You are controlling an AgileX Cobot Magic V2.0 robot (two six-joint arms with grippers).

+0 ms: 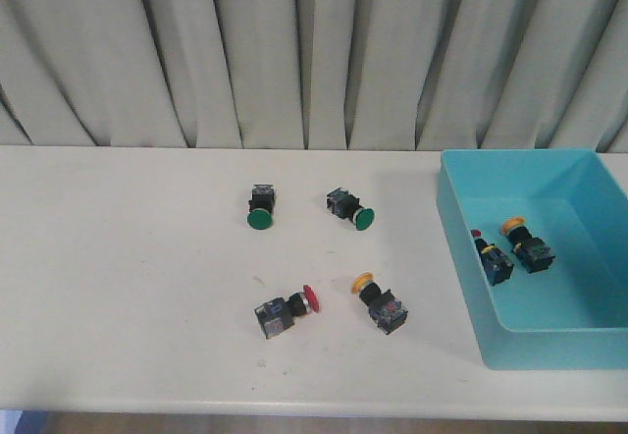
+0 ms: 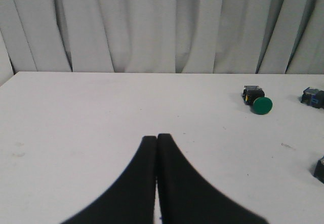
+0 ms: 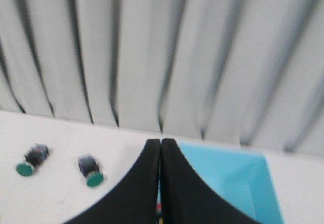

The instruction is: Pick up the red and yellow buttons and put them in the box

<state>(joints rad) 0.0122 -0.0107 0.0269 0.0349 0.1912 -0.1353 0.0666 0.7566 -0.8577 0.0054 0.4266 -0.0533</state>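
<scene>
**A:** Front view gives you four buttons left on the table: two green ones further back, and the red button and the yellow button, side by side near the front edge, left of the blue box.

**B:** Which arm would you send?

**A:** Probably the right; the yellow one lies nearer the box, cap pointing back-left. Both the left jaws and the right jaws are pressed closed and empty, so you'd open first.
</scene>
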